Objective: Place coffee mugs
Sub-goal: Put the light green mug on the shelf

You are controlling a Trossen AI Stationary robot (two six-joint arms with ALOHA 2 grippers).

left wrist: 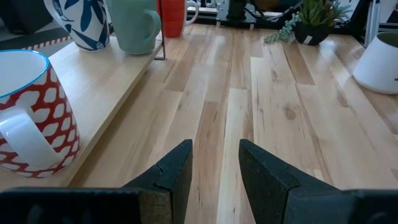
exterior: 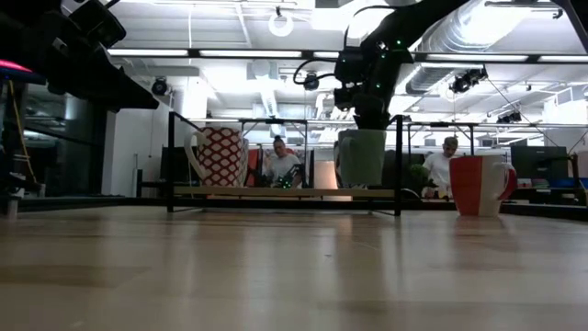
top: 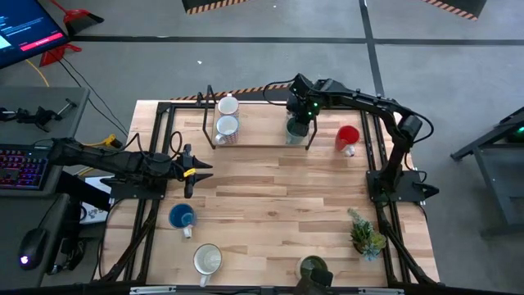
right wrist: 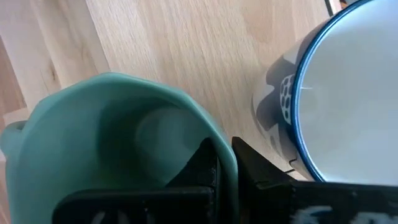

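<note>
Step in hand: setting the teal green mug [top: 296, 129] onto the wooden shelf [top: 262, 139] at upper centre of the high view, judging by where it sits.
Right gripper [right wrist: 225, 163]: pinched shut on the teal green mug's rim, one finger inside the cup and one outside, as the right wrist view shows.
Mug position: in the low view it looks level with the shelf board, though I cannot tell whether its base is touching.
Neighbours: a blue-patterned white mug [right wrist: 348, 93] stands just beside it in the right wrist view; a red-and-white patterned mug [top: 227, 128] and another white mug [top: 228, 105] stand at the shelf's left end; the red mug [top: 348, 137] stands off the shelf, to its right.
How to do it well: keep the mug upright, confirm the base rests flat, open only a little, then lift straight up so the inner finger clears the rim.
Risk: dragging sideways could knock the blue-patterned neighbour.
Left gripper [left wrist: 214, 171]: fingers moderately apart, holding nothing, waiting at middle left of the high view above bare table [top: 278, 197].
</note>
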